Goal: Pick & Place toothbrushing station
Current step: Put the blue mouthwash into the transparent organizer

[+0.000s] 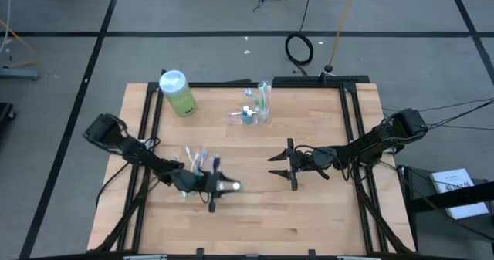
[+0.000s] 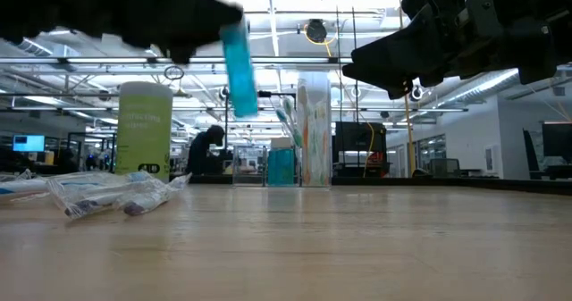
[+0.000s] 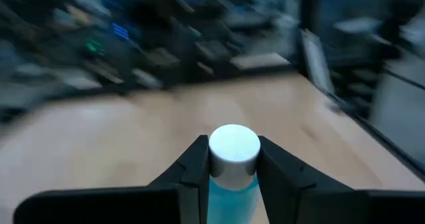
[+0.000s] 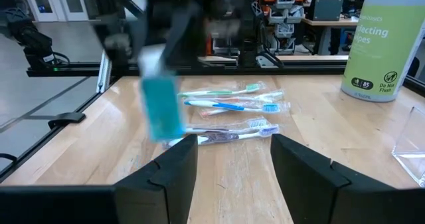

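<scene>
From above, my left claw (image 1: 218,187) grips a small blue tube (image 1: 229,186) near the table's (image 1: 324,221) front-left, beside wrapped toothbrushes (image 1: 197,158). My right claw (image 1: 282,167) hangs open mid-table. The clear holder (image 1: 261,106) stands at the back, near the green bottle (image 1: 178,92).

Low down, the tube (image 2: 237,58) hangs off the wood.

From my left wrist, my fingers (image 3: 196,165) pinch the white-capped tube (image 3: 233,163).

From my right wrist, my fingers (image 4: 174,167) stand wide apart.

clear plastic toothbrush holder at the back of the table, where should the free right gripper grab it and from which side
Probably from above, jaws spanning the narrow upright walls of the clear plastic toothbrush holder, below the brush heads sticking out of it. It stands upright with bare table around it. The open right gripper hovers nearby; the left gripper holds a blue white-capped tube.
</scene>
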